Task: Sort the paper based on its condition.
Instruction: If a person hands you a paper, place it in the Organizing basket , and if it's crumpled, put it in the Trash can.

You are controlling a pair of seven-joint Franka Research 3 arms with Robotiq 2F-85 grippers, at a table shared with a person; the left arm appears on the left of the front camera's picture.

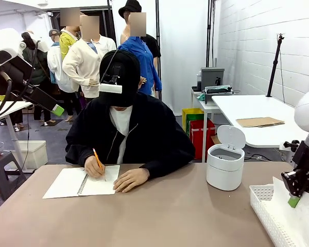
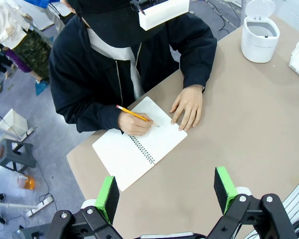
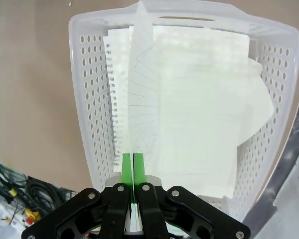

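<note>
Thin white paper sheet (image 3: 139, 74) stands edge-on, lower edge clamped by my right gripper (image 3: 133, 162) (above white perforated plastic basket (image 3: 89, 124)); left gripper (image 2: 166, 191) jaws apart.

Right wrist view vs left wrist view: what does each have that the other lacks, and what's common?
Right wrist view: the right gripper shut on one paper sheet, held edge-on over a white perforated basket with more sheets lying in it.
Left wrist view: the left gripper open above the table, a person writing with a pencil in a spiral notebook, a white bin with its lid up.
Common: the tan table. The white shape at the left wrist view's right edge may be the basket; too cropped to tell.
</note>
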